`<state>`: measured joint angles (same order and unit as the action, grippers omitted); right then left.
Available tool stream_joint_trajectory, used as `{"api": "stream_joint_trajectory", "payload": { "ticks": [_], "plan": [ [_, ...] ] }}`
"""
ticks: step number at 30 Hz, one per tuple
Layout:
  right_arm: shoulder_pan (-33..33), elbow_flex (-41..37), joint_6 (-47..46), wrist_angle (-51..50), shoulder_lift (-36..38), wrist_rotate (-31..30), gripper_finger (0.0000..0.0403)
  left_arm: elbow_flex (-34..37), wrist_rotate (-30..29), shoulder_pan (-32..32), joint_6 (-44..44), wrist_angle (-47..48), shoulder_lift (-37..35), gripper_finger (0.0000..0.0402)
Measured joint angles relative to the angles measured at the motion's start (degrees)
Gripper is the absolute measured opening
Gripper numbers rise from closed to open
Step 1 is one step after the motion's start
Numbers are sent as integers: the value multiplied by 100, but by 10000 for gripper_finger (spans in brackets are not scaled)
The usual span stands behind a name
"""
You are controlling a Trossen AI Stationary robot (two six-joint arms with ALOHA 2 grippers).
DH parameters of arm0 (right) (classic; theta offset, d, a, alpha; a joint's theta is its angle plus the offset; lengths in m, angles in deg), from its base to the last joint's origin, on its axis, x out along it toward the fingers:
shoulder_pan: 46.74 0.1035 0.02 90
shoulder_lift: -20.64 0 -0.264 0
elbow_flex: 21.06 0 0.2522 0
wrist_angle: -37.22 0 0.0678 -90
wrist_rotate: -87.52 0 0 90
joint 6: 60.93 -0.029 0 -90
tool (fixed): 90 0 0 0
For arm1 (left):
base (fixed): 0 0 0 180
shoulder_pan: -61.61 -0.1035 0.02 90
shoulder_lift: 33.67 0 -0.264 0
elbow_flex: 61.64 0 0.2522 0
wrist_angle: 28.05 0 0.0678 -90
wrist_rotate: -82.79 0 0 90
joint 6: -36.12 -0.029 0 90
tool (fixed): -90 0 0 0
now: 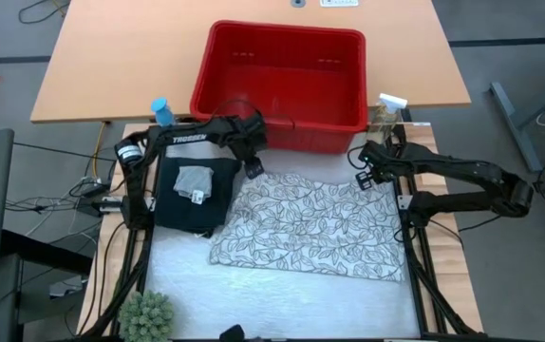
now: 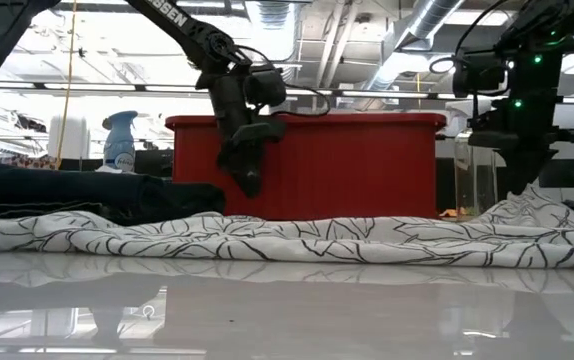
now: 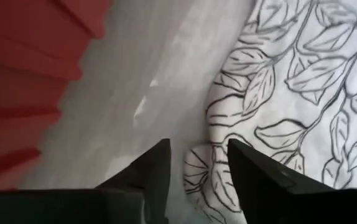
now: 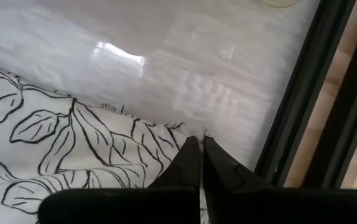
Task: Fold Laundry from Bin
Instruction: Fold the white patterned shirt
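Note:
The white leaf-print cloth [image 1: 310, 223] lies spread on the table in front of the red bin [image 1: 287, 28]. The dark trousers [image 1: 173, 204] lie folded at its left, and the small grey cloth [image 1: 195, 180] lies on top of them. My left gripper [image 1: 253, 169] is open and hovers just above the cloth's far left corner [image 3: 216, 124], clear of it in the low view [image 2: 250, 185]. My right gripper [image 1: 361, 180] is shut on the cloth's far right corner. My right gripper pinches the leaf-print cloth's far right corner [image 4: 191, 132] between its two fingertips, at the hemmed edge. The fingers come from above, pointing down. The corner is raised into a small peak [image 2: 527, 205] and the other parts of the cloth lie on the table.
A blue spray bottle [image 1: 161, 111] stands at the bin's left and a white-headed one [image 1: 386, 106] at its right. Black frame rails [image 4: 315, 93] run close beside my right gripper. A green plant [image 1: 147, 313] sits at the near left corner.

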<state>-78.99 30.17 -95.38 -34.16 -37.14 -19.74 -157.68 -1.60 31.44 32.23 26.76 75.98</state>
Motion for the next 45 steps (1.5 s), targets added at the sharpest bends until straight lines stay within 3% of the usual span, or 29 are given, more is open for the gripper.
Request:
{"api": "stream_joint_trajectory", "payload": {
  "ticks": [6, 14, 17, 19, 25, 34, 39, 43, 45],
  "plan": [
    [0, 0, 7, 2, 0, 56, 25, 7, -66, 79, -112, 34, 7, 164],
    [0, 0, 35, 4, 0, 64, 25, 408, -1169, 745, -79, -536, 9, 165],
    [0, 0, 44, 20, 0, 90, 26, 728, -2123, 992, -82, -812, 12, 165],
    [0, 0, 46, 22, 0, 106, 27, 908, -2421, 1080, -85, -1070, 17, 165],
    [0, 0, 138, 80, 0, 217, 27, 1213, -2143, 1172, 373, -1097, 14, 153],
    [0, 0, 162, 89, 0, 237, 27, 1211, -1389, 1975, 931, -1050, -63, 86],
    [0, 0, 191, 94, 0, 237, 27, 1099, -1851, 2437, 1094, -919, -92, 64],
    [0, 0, 192, 94, 0, 247, 27, 913, -2984, 2576, 1203, -568, -304, 57],
    [0, 0, 194, 98, 0, 259, 27, 885, -2973, 2463, 1069, -639, -507, 57]
  ]
}}
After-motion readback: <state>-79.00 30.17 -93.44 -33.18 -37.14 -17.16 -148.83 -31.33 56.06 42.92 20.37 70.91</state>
